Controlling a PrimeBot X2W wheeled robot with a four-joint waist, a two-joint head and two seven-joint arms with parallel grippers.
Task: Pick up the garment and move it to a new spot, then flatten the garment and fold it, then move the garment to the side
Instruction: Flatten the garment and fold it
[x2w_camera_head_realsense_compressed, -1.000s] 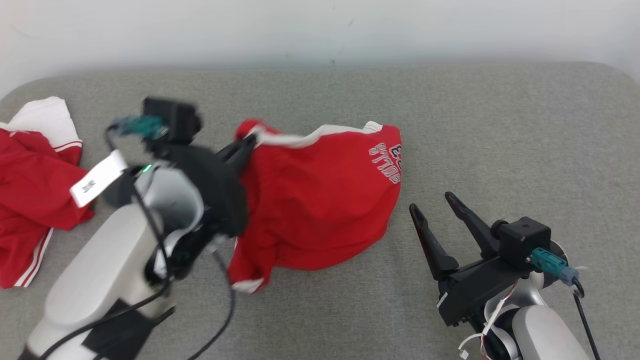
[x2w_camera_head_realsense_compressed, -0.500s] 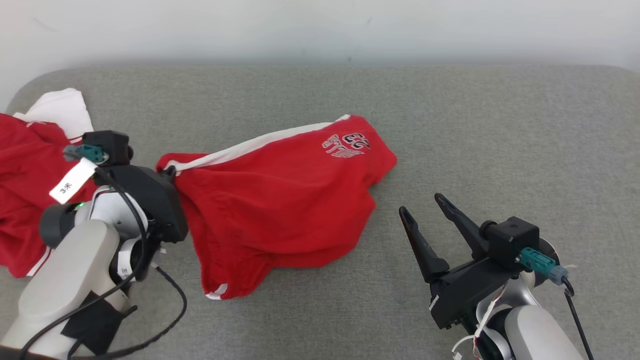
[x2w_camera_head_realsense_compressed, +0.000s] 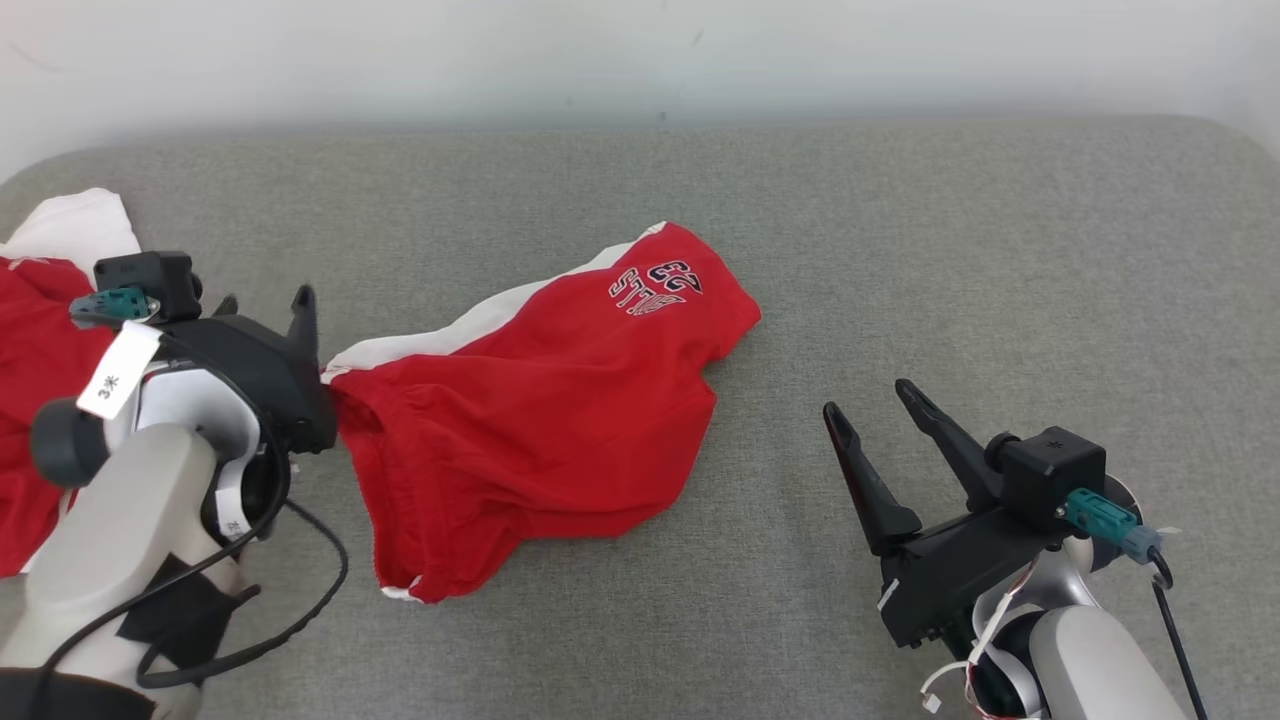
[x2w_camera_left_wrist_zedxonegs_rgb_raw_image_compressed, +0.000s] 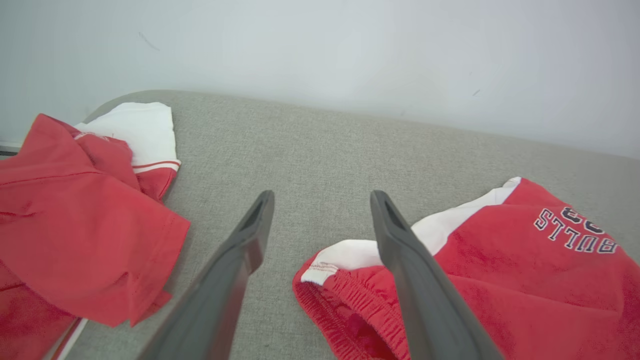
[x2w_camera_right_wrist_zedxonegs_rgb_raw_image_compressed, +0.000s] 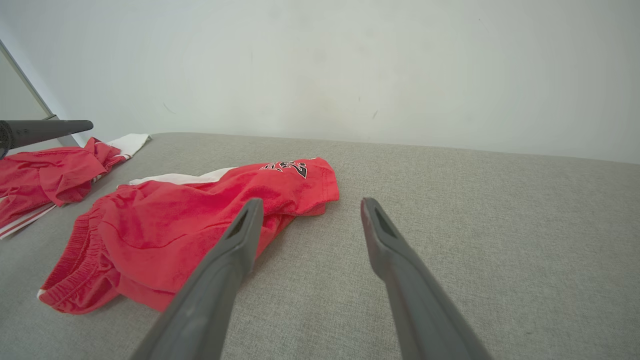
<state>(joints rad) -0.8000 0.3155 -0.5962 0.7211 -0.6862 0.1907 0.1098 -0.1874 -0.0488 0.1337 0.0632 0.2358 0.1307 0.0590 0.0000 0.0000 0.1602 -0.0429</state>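
Observation:
The garment (x2w_camera_head_realsense_compressed: 540, 420) is a pair of red shorts with a white side stripe and dark lettering. It lies crumpled on the grey padded surface (x2w_camera_head_realsense_compressed: 900, 250), waistband toward the left. My left gripper (x2w_camera_head_realsense_compressed: 265, 300) stands open just left of the waistband corner, with nothing between its fingers. In the left wrist view the left gripper (x2w_camera_left_wrist_zedxonegs_rgb_raw_image_compressed: 322, 197) frames bare surface, and the garment (x2w_camera_left_wrist_zedxonegs_rgb_raw_image_compressed: 500, 280) lies beside and behind the right finger. My right gripper (x2w_camera_head_realsense_compressed: 866, 398) is open, to the right of the shorts and apart from them. In the right wrist view the right gripper (x2w_camera_right_wrist_zedxonegs_rgb_raw_image_compressed: 311, 202) points past the garment (x2w_camera_right_wrist_zedxonegs_rgb_raw_image_compressed: 200, 215).
A second red and white piece of clothing (x2w_camera_head_realsense_compressed: 40, 370) is heaped at the surface's far left edge, behind my left arm, also clothing (x2w_camera_left_wrist_zedxonegs_rgb_raw_image_compressed: 75, 225). A pale wall (x2w_camera_head_realsense_compressed: 640, 60) runs along the back. Bare grey surface stretches across the right half.
My left gripper dragged the shorts leftward by the waistband, then opened and let go. The shorts now lie flatter. The right gripper has stayed put, open.

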